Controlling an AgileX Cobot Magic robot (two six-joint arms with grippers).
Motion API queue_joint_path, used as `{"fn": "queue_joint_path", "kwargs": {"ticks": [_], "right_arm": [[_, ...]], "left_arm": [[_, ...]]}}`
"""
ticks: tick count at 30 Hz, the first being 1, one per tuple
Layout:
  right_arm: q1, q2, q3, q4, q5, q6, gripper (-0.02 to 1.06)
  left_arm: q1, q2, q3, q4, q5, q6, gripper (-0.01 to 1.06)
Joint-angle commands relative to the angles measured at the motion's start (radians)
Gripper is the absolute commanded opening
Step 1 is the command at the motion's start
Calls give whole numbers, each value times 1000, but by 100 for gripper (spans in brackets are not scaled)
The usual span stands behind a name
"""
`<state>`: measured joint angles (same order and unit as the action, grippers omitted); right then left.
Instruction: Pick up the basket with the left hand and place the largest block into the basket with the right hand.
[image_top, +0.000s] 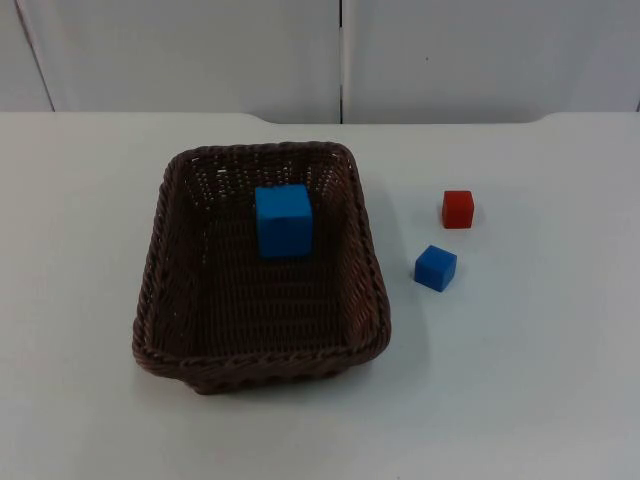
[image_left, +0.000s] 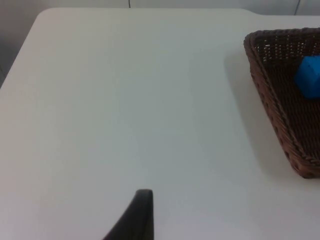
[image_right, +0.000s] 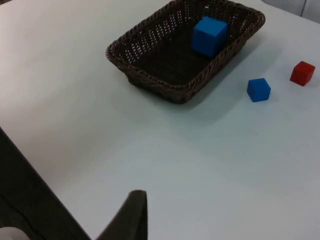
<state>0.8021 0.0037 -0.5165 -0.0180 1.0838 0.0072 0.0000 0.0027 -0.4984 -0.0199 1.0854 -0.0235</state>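
Observation:
A dark brown wicker basket (image_top: 158, 262) rests on the white table, left of centre. The large blue block (image_top: 284, 220) lies inside it toward its far end, and it can be seen in the left wrist view (image_left: 309, 77) and the right wrist view (image_right: 209, 35). In the left wrist view, my left gripper (image_left: 142, 202) hovers over bare table, well apart from the basket's rim (image_left: 270, 100). Seen in the right wrist view, my right gripper (image_right: 134, 205) hangs high and far from the basket (image_right: 150, 77). Neither gripper holds anything.
A small blue block (image_top: 436, 268) and a small red block (image_top: 458, 209) sit on the table right of the basket, also visible as blue (image_right: 258, 89) and red (image_right: 302, 73). A table edge (image_right: 30, 165) runs near the right gripper.

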Motion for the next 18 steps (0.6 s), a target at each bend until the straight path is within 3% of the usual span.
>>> {"fn": "queue_joint_path", "kwargs": {"ticks": [1, 18], "right_arm": [[-3, -4, 1, -2, -5, 5, 105], [-3, -4, 1, -2, -5, 5, 105]], "left_arm": [[0, -3, 4, 2, -12, -5, 105], [0, -3, 4, 2, -12, -5, 105]]}}
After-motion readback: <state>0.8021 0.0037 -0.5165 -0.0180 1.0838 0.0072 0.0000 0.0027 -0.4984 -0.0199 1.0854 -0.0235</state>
